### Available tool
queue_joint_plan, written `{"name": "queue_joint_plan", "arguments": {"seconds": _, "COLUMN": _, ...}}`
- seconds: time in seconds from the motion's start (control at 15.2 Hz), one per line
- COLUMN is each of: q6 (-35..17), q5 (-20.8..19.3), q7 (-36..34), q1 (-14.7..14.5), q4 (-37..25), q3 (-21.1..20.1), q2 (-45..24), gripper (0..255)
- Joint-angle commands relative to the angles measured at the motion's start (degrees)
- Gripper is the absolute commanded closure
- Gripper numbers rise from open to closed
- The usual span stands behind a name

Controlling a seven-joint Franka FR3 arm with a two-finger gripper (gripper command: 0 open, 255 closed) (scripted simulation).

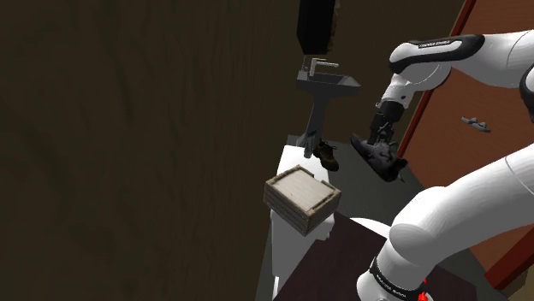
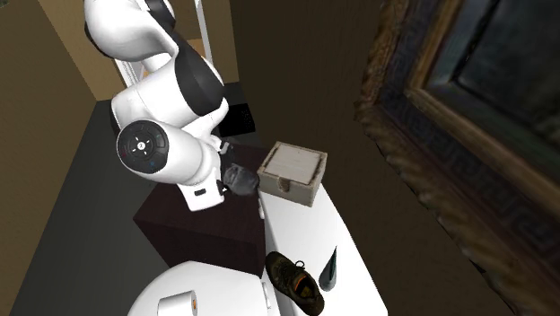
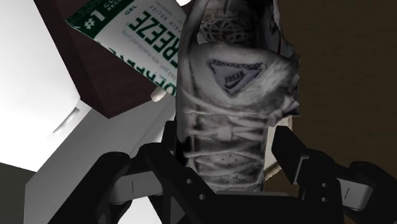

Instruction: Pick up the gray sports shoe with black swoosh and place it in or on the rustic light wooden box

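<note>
The gray sports shoe (image 1: 379, 159) hangs in the air, clasped by my black gripper (image 1: 380, 137), to the shoulder view's right of the light wooden box (image 1: 301, 198). In the wrist view the shoe (image 3: 222, 95) with its white laces and tongue badge sits between my two fingers (image 3: 287, 149), and the gripper (image 3: 226, 156) is shut on its sides. From the second exterior view the shoe (image 2: 240, 178) shows just left of the box (image 2: 292, 172), partly behind the arm. The box stands on a white counter (image 1: 287, 231) with its slatted top facing up.
A brown shoe (image 2: 294, 278) and a dark cone-shaped object (image 2: 329, 269) lie on the counter (image 2: 345, 242). A dark cabinet (image 2: 193, 224) stands under the arm. A sink (image 1: 328, 83) is behind, a red door (image 1: 479, 94) to the right. A green-and-white carton (image 3: 137, 32) lies below the shoe.
</note>
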State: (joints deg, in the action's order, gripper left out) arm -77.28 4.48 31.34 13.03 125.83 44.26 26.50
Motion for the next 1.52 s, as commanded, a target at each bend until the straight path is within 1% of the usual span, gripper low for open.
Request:
{"name": "queue_joint_plan", "arguments": {"seconds": 0.0, "q6": 1.34, "q5": 0.21, "q7": -0.57, "q1": -0.04, "q4": -1.19, "q3": -0.38, "q2": 0.27, "gripper": 255}}
{"name": "queue_joint_plan", "arguments": {"seconds": 0.46, "q6": -3.59, "q5": 6.21, "q7": -10.57, "q1": -1.91, "q4": 4.86, "q3": -9.37, "q2": 4.21, "gripper": 255}}
{"name": "queue_joint_plan", "arguments": {"seconds": 0.79, "q6": -7.70, "q5": 11.16, "q7": -16.63, "q1": -4.46, "q4": 7.28, "q3": -15.04, "q2": 4.78, "gripper": 255}}
{"name": "queue_joint_plan", "arguments": {"seconds": 1.06, "q6": -11.23, "q5": 15.23, "q7": -20.94, "q1": -7.01, "q4": 7.99, "q3": -19.23, "q2": 3.94, "gripper": 255}}
{"name": "queue_joint_plan", "arguments": {"seconds": 1.32, "q6": -14.76, "q5": 19.12, "q7": -24.74, "q1": -9.78, "q4": 7.59, "q3": -23.02, "q2": 2.04, "gripper": 255}}
{"name": "queue_joint_plan", "arguments": {"seconds": 1.45, "q6": -16.06, "q5": 19.13, "q7": -23.99, "q1": -9.73, "q4": 8.90, "q3": -22.93, "q2": 1.83, "gripper": 255}}
